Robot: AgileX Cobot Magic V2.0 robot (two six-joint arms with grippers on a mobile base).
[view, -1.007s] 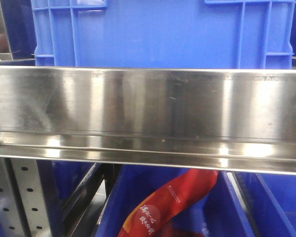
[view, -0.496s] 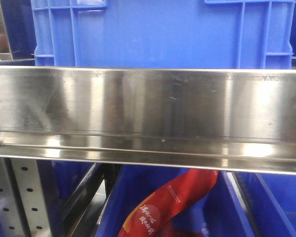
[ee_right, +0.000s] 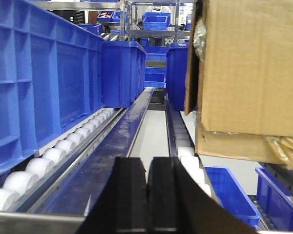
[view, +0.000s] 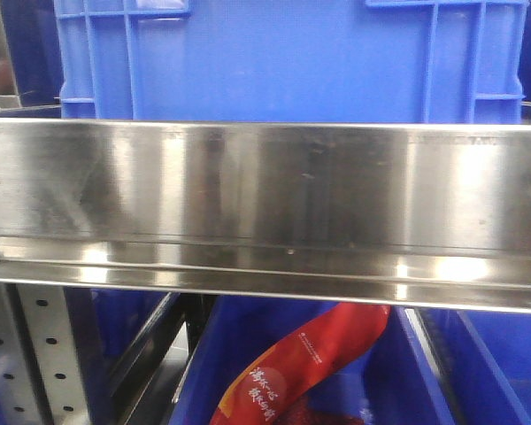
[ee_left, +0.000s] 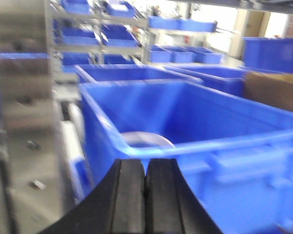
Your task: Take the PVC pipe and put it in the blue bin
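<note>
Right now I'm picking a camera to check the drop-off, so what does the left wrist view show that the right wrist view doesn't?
Only the left wrist view looks down into an open blue bin, where a pale curved piece lies on the floor; it is too blurred to say whether it is the PVC pipe. The left gripper is shut, holding nothing.

Only the right wrist view shows white conveyor rollers and the shut, empty right gripper.

Both show blue bins on shelving in the background.
</note>
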